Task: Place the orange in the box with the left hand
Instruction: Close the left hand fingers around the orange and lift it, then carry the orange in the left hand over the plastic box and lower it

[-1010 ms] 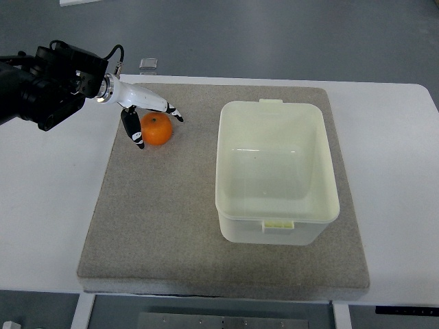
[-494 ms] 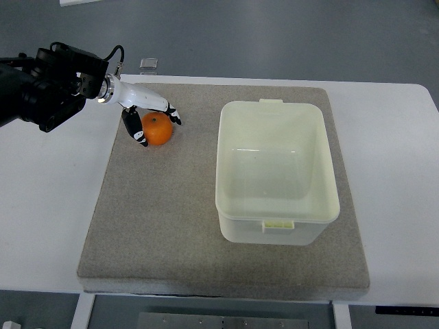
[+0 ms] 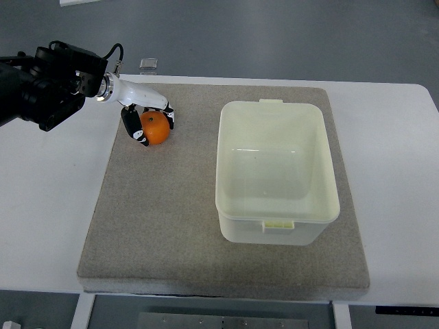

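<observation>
An orange (image 3: 156, 129) lies on the grey mat (image 3: 171, 205) near its far left corner. My left hand (image 3: 147, 118) comes in from the left on a black arm. Its black fingers with white patches near the tips are curled around the orange from above and from both sides. An empty pale yellow plastic box (image 3: 276, 171) stands on the right half of the mat, well to the right of the orange. The right hand does not show.
The mat lies on a white table (image 3: 48, 205). A small clear object (image 3: 148, 64) sits at the table's far edge behind the hand. The grey floor shows beyond the table.
The left hand's fingers have closed in from a spread pose around the orange to a curl on it. The orange has shifted slightly towards the hand.
</observation>
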`<state>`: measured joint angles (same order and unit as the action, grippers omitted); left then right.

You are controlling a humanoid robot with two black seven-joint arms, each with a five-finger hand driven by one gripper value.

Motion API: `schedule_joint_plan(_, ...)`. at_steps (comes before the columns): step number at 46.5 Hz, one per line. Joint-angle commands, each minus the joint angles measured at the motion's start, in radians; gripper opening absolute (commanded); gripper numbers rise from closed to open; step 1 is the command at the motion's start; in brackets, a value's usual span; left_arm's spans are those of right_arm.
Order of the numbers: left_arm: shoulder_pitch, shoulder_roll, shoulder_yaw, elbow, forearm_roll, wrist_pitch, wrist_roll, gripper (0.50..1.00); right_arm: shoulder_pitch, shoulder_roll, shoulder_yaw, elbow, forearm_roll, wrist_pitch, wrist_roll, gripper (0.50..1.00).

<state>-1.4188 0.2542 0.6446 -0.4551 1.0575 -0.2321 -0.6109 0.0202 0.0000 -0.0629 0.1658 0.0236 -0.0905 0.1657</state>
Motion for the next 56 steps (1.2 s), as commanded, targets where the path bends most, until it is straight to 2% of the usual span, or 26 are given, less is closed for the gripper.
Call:
schedule_joint_plan(1, 0.000, -0.001, -0.005, 0.001, -0.011, 0.000, 0.000, 0.500, 0.001, 0.000, 0.000, 0.000, -0.001, 0.000, 0.000, 0.932)
schedule_joint_plan(12, 0.001, 0.002, -0.114, 0.013, -0.017, 0.003, 0.000, 0.500, 0.000, 0.000, 0.000, 0.000, 0.001, 0.000, 0.000, 0.932)
schedule_joint_plan(38, -0.063, -0.003, -0.125, 0.013, -0.021, 0.016, 0.000, 0.500, 0.000, 0.000, 0.000, 0.000, -0.001, 0.000, 0.000, 0.932)
schedule_joint_plan(49, -0.143, -0.009, -0.203, -0.086, -0.014, 0.040, 0.000, 0.500, 0.000, 0.000, 0.000, 0.001, -0.001, 0.000, 0.000, 0.932)
schedule_joint_plan(56, -0.195, -0.009, -0.214, -0.108, -0.019, 0.043, 0.000, 0.500, 0.000, 0.000, 0.000, 0.000, -0.001, 0.000, 0.000, 0.932)
